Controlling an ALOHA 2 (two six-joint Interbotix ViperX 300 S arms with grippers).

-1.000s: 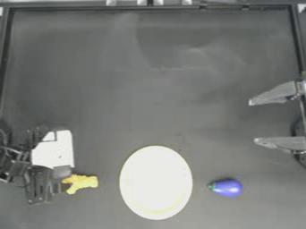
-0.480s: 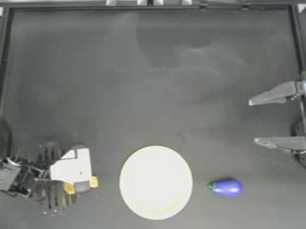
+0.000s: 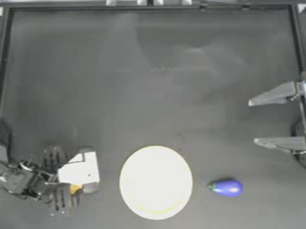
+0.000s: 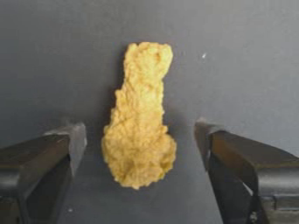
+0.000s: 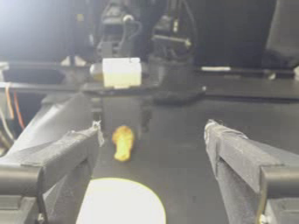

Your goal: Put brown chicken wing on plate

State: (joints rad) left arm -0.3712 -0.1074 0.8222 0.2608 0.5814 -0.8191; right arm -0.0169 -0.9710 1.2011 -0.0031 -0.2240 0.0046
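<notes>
While the brown chicken wing [image 4: 140, 118] lies flat on the dark table [image 3: 149, 89] at the near left, just left of the plate [image 3: 155, 182] and apart from it, the left gripper [image 4: 137, 148] is positioned over it with both jaws spread wide, one on each side of the piece and neither touching it. Seen from above, the wing is almost wholly hidden under the gripper; only a small yellow patch [image 3: 74, 189] is visible. In the left wrist view the piece is seen as a long, lumpy, breaded shape, narrow at the far end and swelling to a rounded bulb between the jaws. It is judged to be a light, stiff toy item with a rough crust that should not slip readily; fragility is not expected. The bulbous end is judged the best place to be taken hold of, across its width, since the narrow end might pivot when squeezed. The plate is bare. A rounded blue-purple object with a green tip [image 3: 226, 188] is noted on the table right of the plate. The right gripper [image 5: 152, 131] is parked at the right edge, jaws wide, nothing between them; the pick is judged not yet made
</notes>
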